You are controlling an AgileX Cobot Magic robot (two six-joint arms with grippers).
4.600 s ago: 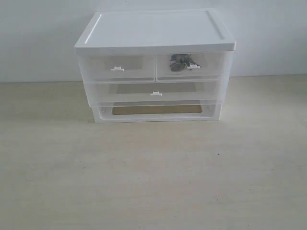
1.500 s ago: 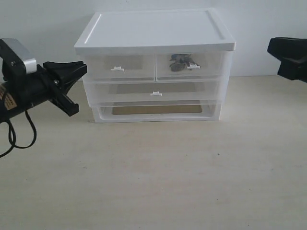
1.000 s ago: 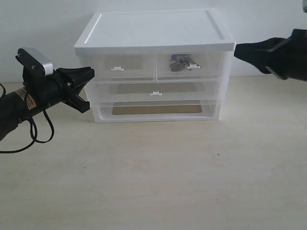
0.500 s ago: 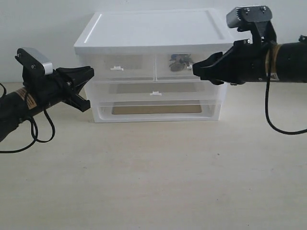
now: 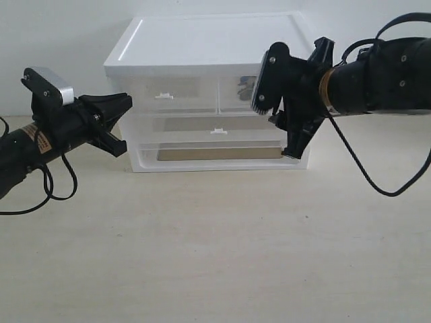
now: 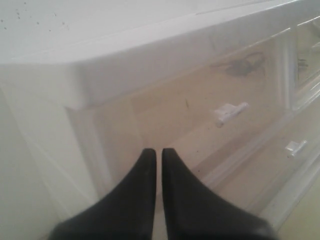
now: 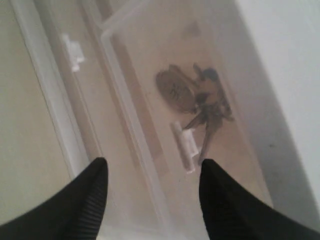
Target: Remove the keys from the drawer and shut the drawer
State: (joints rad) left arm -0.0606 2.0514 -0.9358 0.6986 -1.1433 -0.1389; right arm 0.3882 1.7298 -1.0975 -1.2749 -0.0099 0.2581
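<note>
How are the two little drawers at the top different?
The right top drawer holds keys; the left top drawer looks empty. The right gripper hangs before the right top drawer; the left top drawer's front is uncovered. Both are shut, cloudy-white, with tiny tab handles.

Exterior view: the right gripper (image 5: 277, 116) covers most of the drawer (image 5: 232, 97) front from me. Only a dark scrap of the keys (image 5: 246, 83) shows past its finger.

Right wrist view: keys (image 7: 197, 97) sit smeared behind frosted plastic. I can't separate single keys or the ring.

Left arm (image 5: 20, 151) runs off the left edge, right arm (image 5: 384, 84) off the right.
</note>
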